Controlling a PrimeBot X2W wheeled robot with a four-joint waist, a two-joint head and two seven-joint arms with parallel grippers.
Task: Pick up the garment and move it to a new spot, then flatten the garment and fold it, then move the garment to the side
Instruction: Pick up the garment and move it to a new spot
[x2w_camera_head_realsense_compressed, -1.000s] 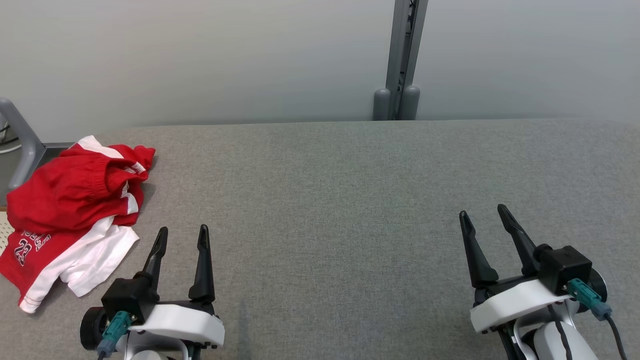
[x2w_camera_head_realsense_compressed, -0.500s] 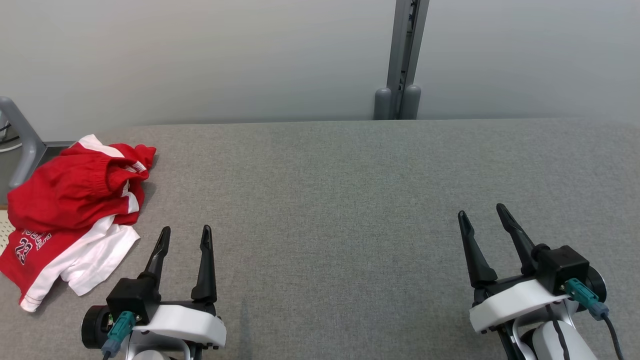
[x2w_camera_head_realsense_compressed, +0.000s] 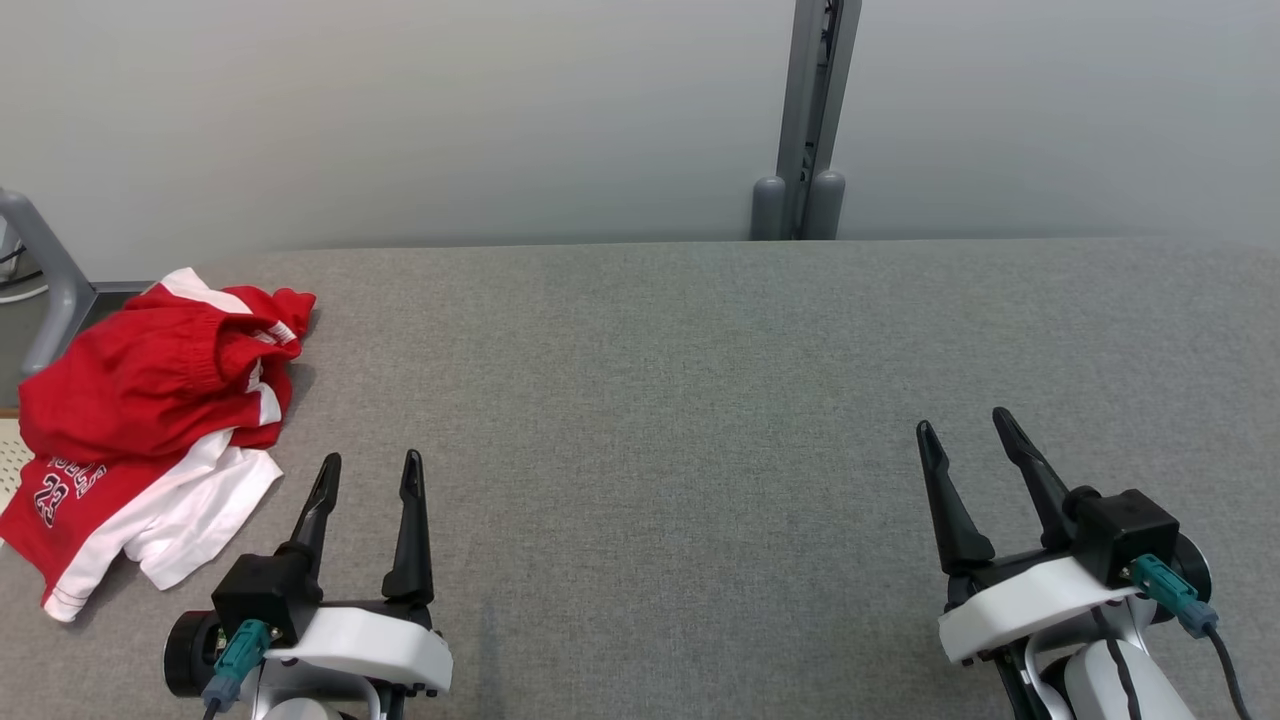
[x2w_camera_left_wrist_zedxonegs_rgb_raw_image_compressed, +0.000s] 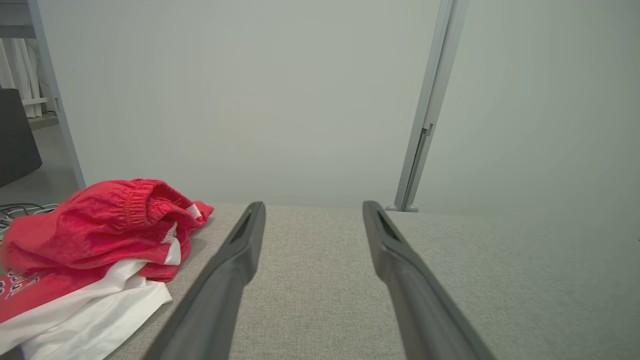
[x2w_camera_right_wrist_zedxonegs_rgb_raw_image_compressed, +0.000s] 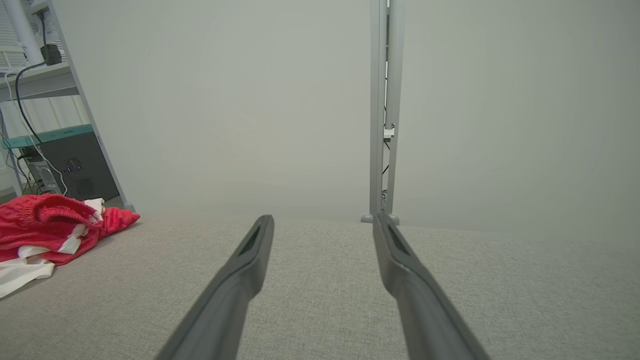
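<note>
The garment (x2w_camera_head_realsense_compressed: 140, 410) is a crumpled red and white piece with printed numbers, lying at the far left edge of the grey table (x2w_camera_head_realsense_compressed: 660, 380). It also appears as a red heap (x2w_camera_left_wrist_zedxonegs_rgb_raw_image_compressed: 95, 235) at the left of the left wrist view and small at the left of the right wrist view (x2w_camera_right_wrist_zedxonegs_rgb_raw_image_compressed: 55, 225). My left gripper (x2w_camera_head_realsense_compressed: 368, 468) hovers open just right of the garment, apart from it, nothing between its fingers. My right gripper (x2w_camera_head_realsense_compressed: 965, 425) stands open at the lower right, far from the garment, holding nothing.
A grey upright post (x2w_camera_head_realsense_compressed: 805, 120) rises behind the table's back edge against a pale wall. A grey rail (x2w_camera_head_realsense_compressed: 45, 275) curves beside the table's left end. In the right wrist view a dark box (x2w_camera_right_wrist_zedxonegs_rgb_raw_image_compressed: 75, 167) and cables sit beyond the left end.
The picture has shifted very slightly; the left gripper sits a touch lower and to the right. The garment and the right gripper have not visibly moved.
</note>
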